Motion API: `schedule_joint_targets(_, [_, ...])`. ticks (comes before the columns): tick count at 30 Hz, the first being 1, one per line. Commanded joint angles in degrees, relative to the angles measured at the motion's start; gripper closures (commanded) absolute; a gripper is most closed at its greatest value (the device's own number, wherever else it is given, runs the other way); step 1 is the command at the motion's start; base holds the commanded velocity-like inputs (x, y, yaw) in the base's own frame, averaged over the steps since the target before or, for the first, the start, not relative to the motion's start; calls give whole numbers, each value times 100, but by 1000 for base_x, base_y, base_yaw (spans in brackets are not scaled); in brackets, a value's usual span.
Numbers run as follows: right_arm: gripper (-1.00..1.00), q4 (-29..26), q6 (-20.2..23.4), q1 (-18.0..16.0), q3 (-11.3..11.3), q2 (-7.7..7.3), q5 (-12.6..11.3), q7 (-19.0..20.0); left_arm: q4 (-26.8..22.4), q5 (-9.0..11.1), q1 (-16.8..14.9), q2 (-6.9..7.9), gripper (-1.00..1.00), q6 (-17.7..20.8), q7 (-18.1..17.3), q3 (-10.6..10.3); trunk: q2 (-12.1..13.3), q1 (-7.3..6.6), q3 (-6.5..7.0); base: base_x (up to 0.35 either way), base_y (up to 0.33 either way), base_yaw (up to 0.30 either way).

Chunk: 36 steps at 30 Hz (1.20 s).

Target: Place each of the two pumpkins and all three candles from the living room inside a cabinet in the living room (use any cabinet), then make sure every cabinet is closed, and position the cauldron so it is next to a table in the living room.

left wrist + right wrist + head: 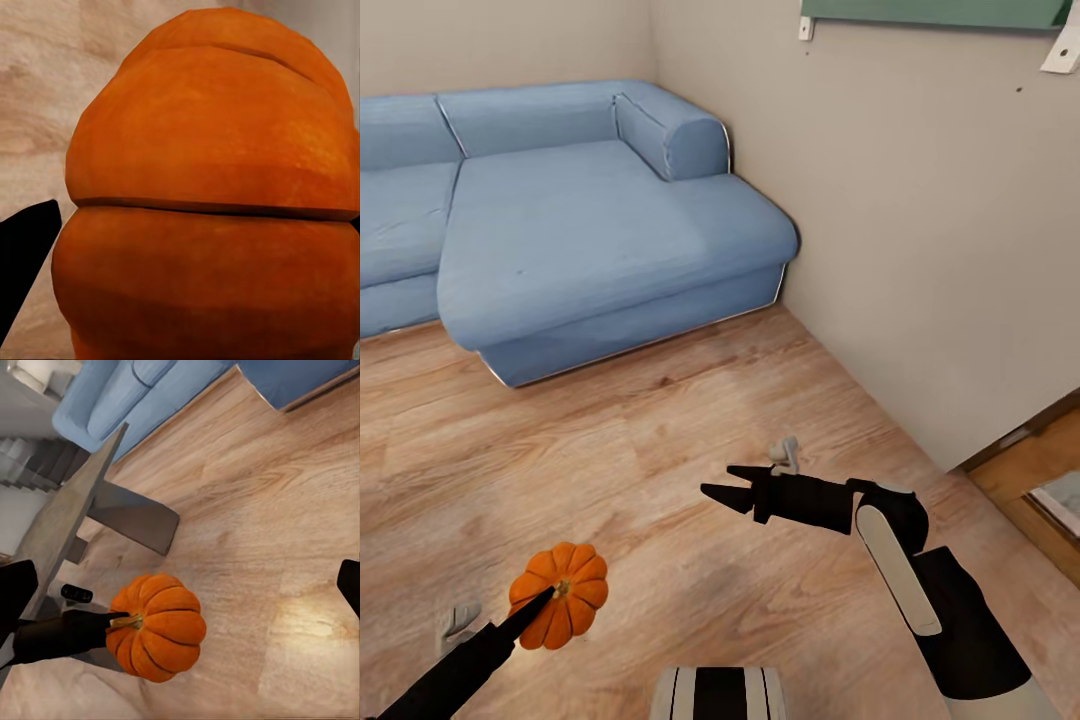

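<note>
A bright-orange ribbed pumpkin (578,600) sits in my left gripper (553,594), which is shut on it low in the head view. The left wrist view has the pumpkin (210,202) pressed close, with a black finger (26,259) beside it. My right gripper (725,484) hangs open over the floor, up and to the right of the pumpkin, empty. From the right wrist view the pumpkin (159,628) shows with its stem toward the left arm. A small pale grey mount (785,453), part of my own wrist, sits beside the right gripper. Another (460,620), on my left wrist, shows left of the pumpkin.
A blue corner sofa (590,230) stands at the back against the beige wall (920,240). A doorway with a wooden frame (1035,465) opens at the right. A grey-topped table with dark legs (71,510) shows in the right wrist view. Wooden floor spreads between them.
</note>
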Motion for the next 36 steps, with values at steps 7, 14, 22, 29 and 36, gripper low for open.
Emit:
schedule_joint_targets(7, [-100, 0, -69, 4, -16, -11, 1, 78, -4, 14, 0, 0, 100, 5, -9, -11, 0, 0, 0, -269, -206, 0])
schedule_joint_targets(14, [-100, 0, -66, 24, -36, -14, 1, 89, -6, 43, 0, 5, 100, 14, -15, -36, 0, 0, 0, -271, -207, 0])
schedule_joint_targets(22, [-100, 0, -94, 29, -27, -14, 1, 114, -28, 70, 0, 9, 100, 76, -15, -55, 8, -16, 133, -84, -64, 0])
schedule_joint_targets(29, [-100, 0, -596, 50, 42, -15, 0, 240, -31, 47, 0, 11, 100, 83, -15, -56, 17, -34, 288, -5, -4, 0])
schedule_joint_targets(36, [-100, 0, -671, 118, -38, -39, 1, 390, -6, 54, 0, 20, 100, 77, -8, -48, 27, -52, 443, 0, 0, 52])
